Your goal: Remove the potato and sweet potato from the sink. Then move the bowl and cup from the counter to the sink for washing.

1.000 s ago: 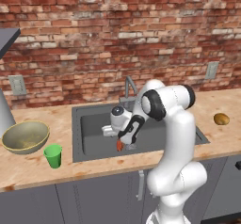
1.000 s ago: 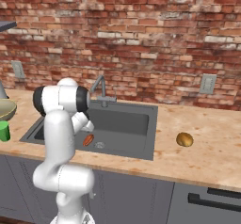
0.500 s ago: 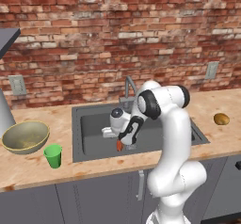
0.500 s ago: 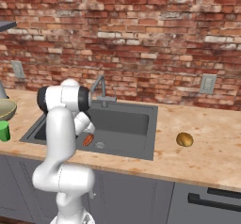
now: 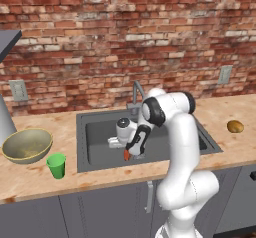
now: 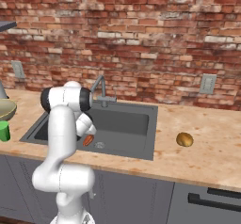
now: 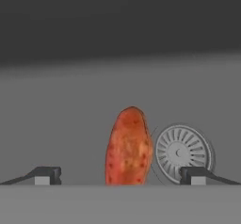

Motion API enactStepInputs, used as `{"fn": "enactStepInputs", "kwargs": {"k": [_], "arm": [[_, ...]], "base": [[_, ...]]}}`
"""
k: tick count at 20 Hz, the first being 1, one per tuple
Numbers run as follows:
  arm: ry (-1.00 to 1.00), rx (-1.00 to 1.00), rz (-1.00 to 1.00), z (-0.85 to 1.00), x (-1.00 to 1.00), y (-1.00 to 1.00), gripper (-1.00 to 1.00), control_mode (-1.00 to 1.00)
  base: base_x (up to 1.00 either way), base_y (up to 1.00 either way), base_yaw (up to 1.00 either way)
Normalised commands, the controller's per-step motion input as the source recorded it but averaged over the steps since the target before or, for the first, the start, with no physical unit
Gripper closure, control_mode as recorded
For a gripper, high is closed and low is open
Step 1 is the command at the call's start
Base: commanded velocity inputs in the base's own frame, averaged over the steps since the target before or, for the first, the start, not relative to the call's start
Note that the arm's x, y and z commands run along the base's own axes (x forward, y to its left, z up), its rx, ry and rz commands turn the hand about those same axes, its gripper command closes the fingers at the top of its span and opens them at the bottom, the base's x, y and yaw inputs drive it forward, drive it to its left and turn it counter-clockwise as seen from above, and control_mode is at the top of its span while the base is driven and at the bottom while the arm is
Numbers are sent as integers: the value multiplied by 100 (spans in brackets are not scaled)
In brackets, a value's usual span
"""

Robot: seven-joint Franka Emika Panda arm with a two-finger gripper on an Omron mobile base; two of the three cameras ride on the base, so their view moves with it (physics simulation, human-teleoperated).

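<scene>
The gripper (image 7: pixel 120 175) hangs wide open, fingers either side of the sweet potato (image 7: pixel 128 145) on the sink (image 5: pixel 100 132) floor; contact is unclear. Potato (image 5: pixel 235 127) sits on the counter. Next: lower, close.

No text, label, brand, number or sign can be read anywhere in these views.
</scene>
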Motion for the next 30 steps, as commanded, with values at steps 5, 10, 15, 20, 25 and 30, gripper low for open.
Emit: {"fn": "enactStepInputs", "kwargs": {"k": [5,10,15,20,25,30], "arm": [[0,0,0,-23,8,0,-100,-100],[0,0,0,-23,6,0,-100,-100],[2,0,0,-22,8,0,-100,-100],[2,0,0,-19,13,0,-100,-100],[0,0,0,-15,13,0,-100,-100],[0,0,0,-16,11,-2,-100,-100]], "base": [[0,0,0],[0,0,0],[0,0,0],[0,0,0],[0,0,0],[0,0,0]]}}
